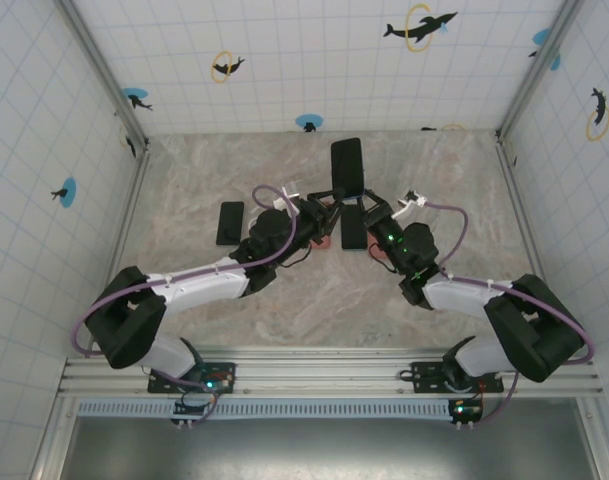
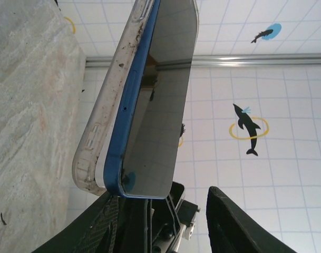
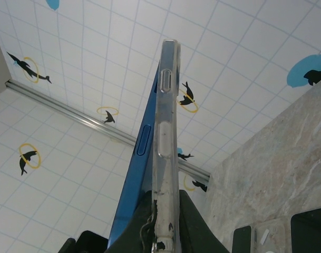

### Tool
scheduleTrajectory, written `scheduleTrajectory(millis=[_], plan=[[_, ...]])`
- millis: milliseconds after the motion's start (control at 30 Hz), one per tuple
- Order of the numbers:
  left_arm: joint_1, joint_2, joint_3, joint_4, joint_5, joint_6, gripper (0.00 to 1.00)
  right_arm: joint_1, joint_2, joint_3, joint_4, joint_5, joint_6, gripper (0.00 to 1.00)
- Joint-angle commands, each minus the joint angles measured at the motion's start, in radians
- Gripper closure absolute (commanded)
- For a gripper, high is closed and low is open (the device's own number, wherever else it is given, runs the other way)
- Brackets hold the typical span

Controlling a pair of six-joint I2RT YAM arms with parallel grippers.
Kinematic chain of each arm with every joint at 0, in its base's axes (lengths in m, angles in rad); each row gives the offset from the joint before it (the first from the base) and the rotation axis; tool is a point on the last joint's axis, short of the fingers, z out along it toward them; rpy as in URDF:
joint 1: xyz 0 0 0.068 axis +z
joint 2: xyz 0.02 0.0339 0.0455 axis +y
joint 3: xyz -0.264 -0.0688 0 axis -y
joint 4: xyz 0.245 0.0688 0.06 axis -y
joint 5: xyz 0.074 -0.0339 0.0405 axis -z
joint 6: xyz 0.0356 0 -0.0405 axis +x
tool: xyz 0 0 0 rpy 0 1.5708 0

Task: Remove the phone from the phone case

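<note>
A blue phone [image 1: 346, 165] with a dark screen stands on end above the middle of the table, between my two grippers. In the left wrist view the phone [image 2: 160, 105] has come partly away from its scuffed clear phone case [image 2: 110, 105], which gapes off its back. My left gripper [image 2: 163, 203] is open: the phone's lower corner rests by the left finger, and the right finger [image 2: 239, 226] stands clear of it. My right gripper [image 3: 167, 197] is shut on the case's edge [image 3: 167, 105], with the phone's blue side [image 3: 142, 174] outside the fingers to the left.
A black phone [image 1: 230, 222] lies flat on the marble table to the left. Another dark phone [image 1: 353, 230] lies under the grippers. Tiled walls close in the back and both sides. Both arms meet at mid-table.
</note>
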Motion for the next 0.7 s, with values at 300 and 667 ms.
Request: scheduleTrajectory(millis=[300,667], plan=[[0.024,0.047,0.07,0.063,0.007,-0.001,0.58,0.033,0.011,0.02,0.151,-0.013,0.028,1.0],[0.024,0.081,0.123,0.097,0.032,0.003,0.78,0.037,0.009,0.0,0.156,0.017,0.049,1.0]])
